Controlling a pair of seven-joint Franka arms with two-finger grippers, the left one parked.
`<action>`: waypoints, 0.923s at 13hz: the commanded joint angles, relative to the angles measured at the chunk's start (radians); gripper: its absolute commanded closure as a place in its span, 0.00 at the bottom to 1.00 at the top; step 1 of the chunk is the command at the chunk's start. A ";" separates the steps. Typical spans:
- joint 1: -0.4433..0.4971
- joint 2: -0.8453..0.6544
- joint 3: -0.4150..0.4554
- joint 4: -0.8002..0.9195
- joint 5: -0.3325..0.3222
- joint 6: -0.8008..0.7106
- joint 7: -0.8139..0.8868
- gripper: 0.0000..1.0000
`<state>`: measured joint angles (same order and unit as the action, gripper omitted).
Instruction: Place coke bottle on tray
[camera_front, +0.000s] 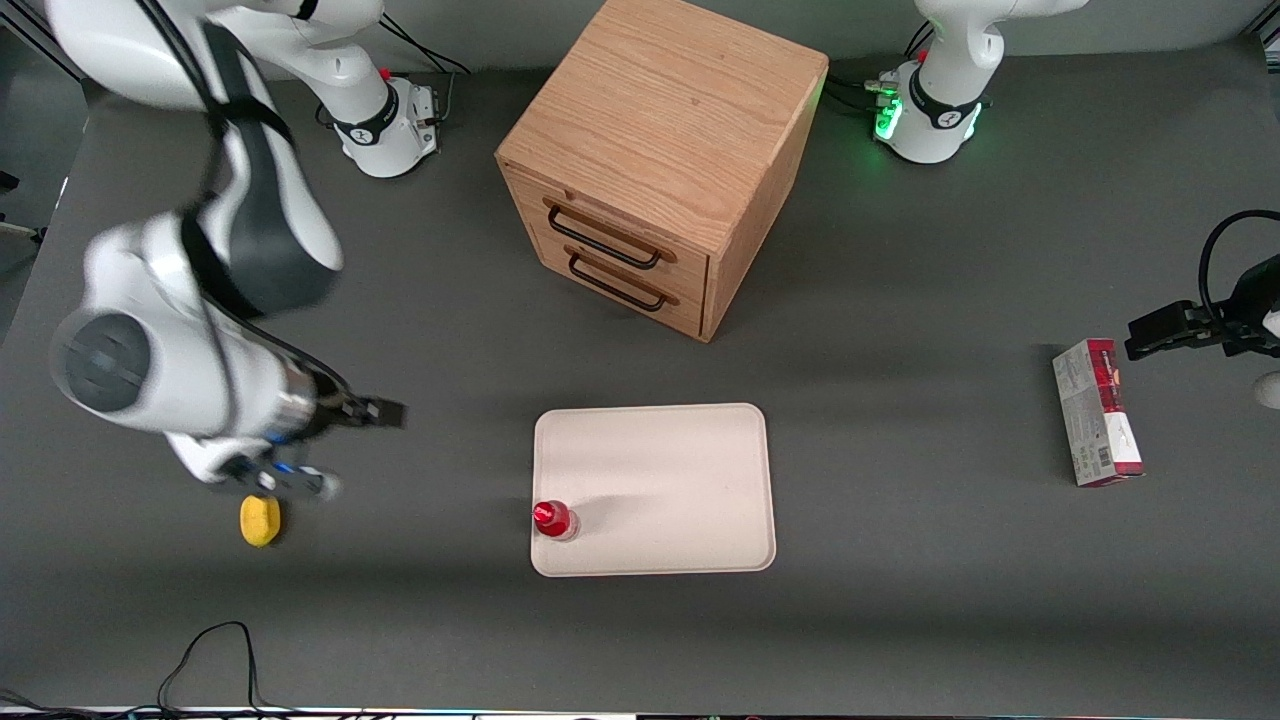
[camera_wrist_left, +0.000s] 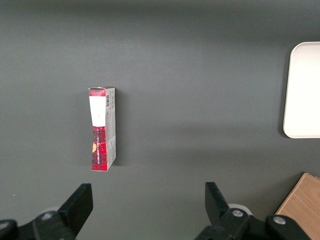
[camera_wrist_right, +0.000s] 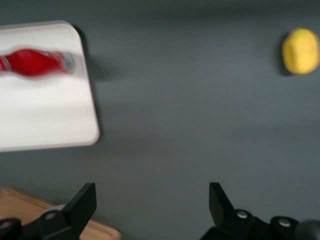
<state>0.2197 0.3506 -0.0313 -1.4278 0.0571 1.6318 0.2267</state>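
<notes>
The coke bottle (camera_front: 552, 519), with its red cap and red label, stands upright on the cream-white tray (camera_front: 660, 480), in the tray's corner nearest the front camera on the working arm's side. The right wrist view shows the bottle (camera_wrist_right: 35, 62) blurred on the tray (camera_wrist_right: 45, 120). My right gripper (camera_front: 350, 450) hangs above the bare table, well apart from the tray toward the working arm's end. The gripper (camera_wrist_right: 152, 192) is open, with only grey table between its fingers.
A small yellow object (camera_front: 260, 520) (camera_wrist_right: 300, 51) lies on the table close to the gripper, nearer the front camera. A wooden drawer cabinet (camera_front: 660, 160) stands farther from the camera than the tray. A red-and-white carton (camera_front: 1097, 412) (camera_wrist_left: 102, 129) lies toward the parked arm's end.
</notes>
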 joint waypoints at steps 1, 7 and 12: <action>0.006 -0.313 -0.073 -0.350 0.015 0.056 -0.166 0.00; -0.026 -0.470 -0.111 -0.389 -0.032 -0.067 -0.254 0.00; -0.114 -0.438 -0.012 -0.309 -0.033 -0.138 -0.273 0.00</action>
<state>0.1156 -0.1104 -0.0601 -1.7865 0.0400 1.5409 -0.0201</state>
